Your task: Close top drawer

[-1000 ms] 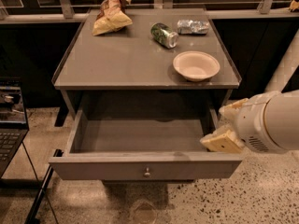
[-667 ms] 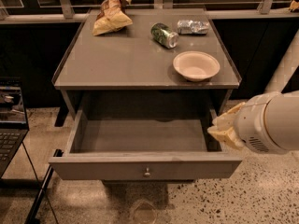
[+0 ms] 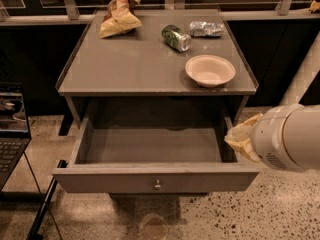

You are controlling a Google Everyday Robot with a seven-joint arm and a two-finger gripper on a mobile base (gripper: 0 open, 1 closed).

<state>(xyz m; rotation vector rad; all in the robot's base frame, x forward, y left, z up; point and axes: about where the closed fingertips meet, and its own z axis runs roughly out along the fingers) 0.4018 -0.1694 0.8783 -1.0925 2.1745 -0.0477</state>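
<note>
The drawer [image 3: 115,180] of the grey-brown cabinet stands pulled far out toward me, and its inside is bare. Its flat front carries one small round metal knob [image 3: 157,185] at the centre. My gripper [image 3: 241,139], cream-coloured on a thick white arm [image 3: 290,136], hangs at the drawer's right side, level with the right wall near the front corner. It holds nothing that I can see. The floor is visible below the open drawer's front.
On the cabinet top [image 3: 125,66] lie a chip bag [image 3: 119,16], a green can [image 3: 176,37] on its side, a crushed silver can [image 3: 206,29] and a pale bowl [image 3: 210,70]. A laptop [image 3: 10,129] stands at the left. A white pole [image 3: 305,79] rises at the right.
My gripper's tip has shifted slightly at the drawer's right side. The drawer stands as far out as before.
</note>
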